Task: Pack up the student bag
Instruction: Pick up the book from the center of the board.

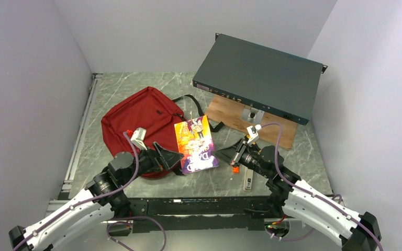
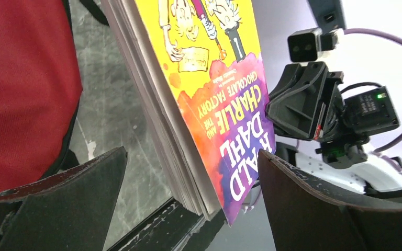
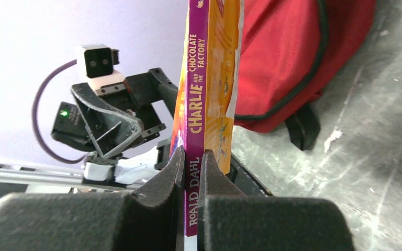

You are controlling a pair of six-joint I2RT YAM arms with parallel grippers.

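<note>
The student bag (image 1: 141, 115), a dark red fabric backpack, is flanked by a yellow-purple paperback book (image 1: 194, 145), pinched in the right gripper (image 3: 191, 162), presumably for packing (left gripper (image 1: 170, 157) gapes, empty).

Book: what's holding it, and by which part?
The right gripper holds the Charlie and the Chocolate Factory paperback, fingers pinched across its spine edge at the author-name end. The left gripper is open, straddling the page edge, not gripping.
</note>
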